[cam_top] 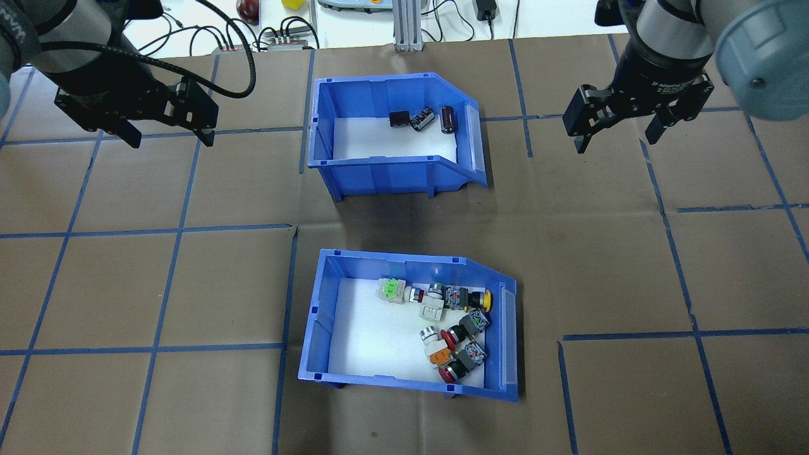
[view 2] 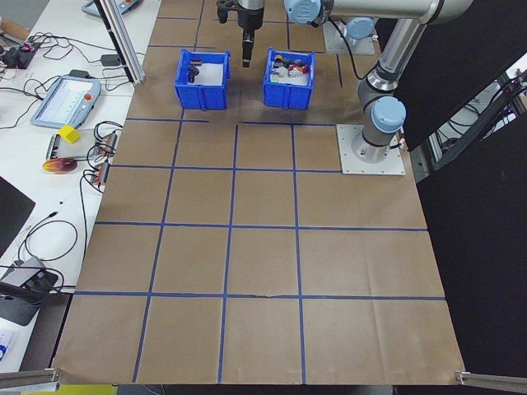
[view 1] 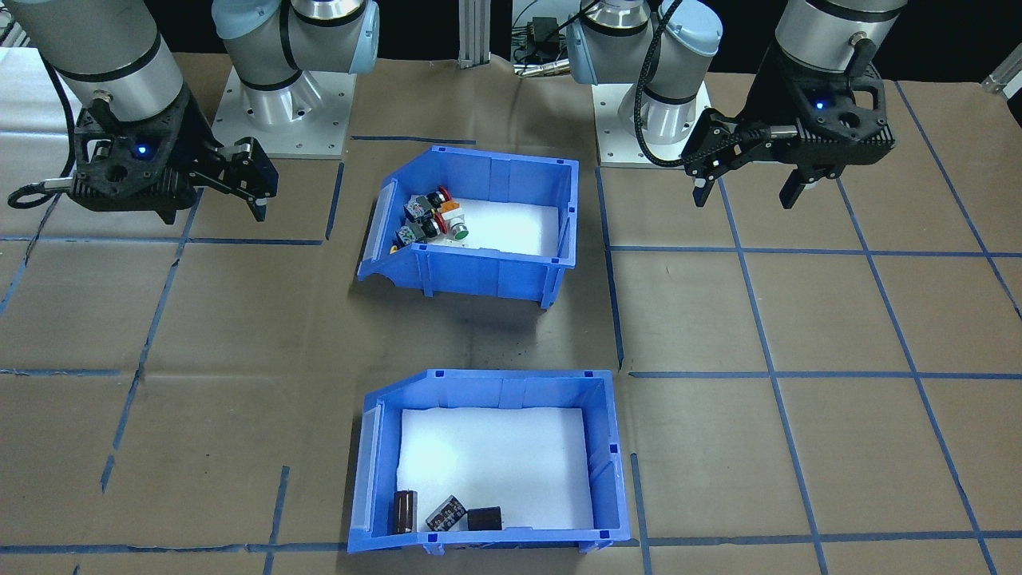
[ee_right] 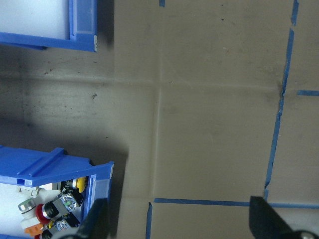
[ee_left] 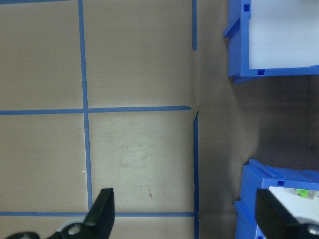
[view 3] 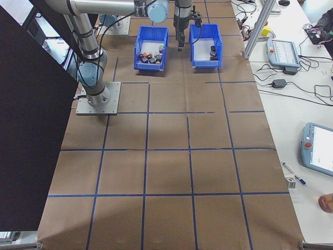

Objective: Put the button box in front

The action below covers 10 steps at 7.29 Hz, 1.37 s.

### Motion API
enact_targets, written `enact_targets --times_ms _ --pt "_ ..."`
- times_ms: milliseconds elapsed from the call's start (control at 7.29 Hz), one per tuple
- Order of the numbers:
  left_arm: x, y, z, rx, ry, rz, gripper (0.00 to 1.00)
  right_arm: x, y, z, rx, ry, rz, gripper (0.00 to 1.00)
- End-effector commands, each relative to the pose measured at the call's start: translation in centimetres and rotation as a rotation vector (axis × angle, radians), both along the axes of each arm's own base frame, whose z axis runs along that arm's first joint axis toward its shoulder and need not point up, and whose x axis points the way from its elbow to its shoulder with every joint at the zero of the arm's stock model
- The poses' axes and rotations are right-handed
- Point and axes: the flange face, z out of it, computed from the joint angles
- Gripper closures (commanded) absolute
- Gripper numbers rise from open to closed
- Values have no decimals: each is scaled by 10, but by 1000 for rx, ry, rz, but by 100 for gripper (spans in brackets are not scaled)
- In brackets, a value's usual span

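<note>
A: Status? Button box (cam_top: 411, 325) at lower centre of overhead view, untouched; other bin (cam_top: 392, 129) at upper centre.

B: Left gripper (cam_top: 165, 129) and right gripper (cam_top: 616, 136) spread, empty, hovering at upper corners. Judged: pre-grasp; reaching for box rim next.

Brown paper-covered table (cam_top: 189, 284) with blue tape grid. On it, button box (cam_top: 322, 328) near robot side. Second bin (cam_top: 379, 170) beyond, well apart.
</note>
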Motion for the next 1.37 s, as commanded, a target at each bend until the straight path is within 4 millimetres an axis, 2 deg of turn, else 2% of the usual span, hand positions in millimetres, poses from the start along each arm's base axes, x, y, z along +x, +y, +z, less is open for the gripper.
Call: enact_targets --times_ms 0,686,824,961,1235 --pt "0 1 -1 2 -2 -1 1 0 2 1 5 -3 -9 0" --pt "1 -2 -2 4 -4 -1 1 1 -4 0 1 3 14 0" --pt "1 -3 -1 2 -4 -6 1 2 -14 -8 8 -7 15 0" --pt "1 -3 -3 7 -5 -13 1 5 -23 -6 3 -13 27 0" --pt "2 -10 0 3 -8 -11 1 20 -55 -4 -35 -162 161 0"
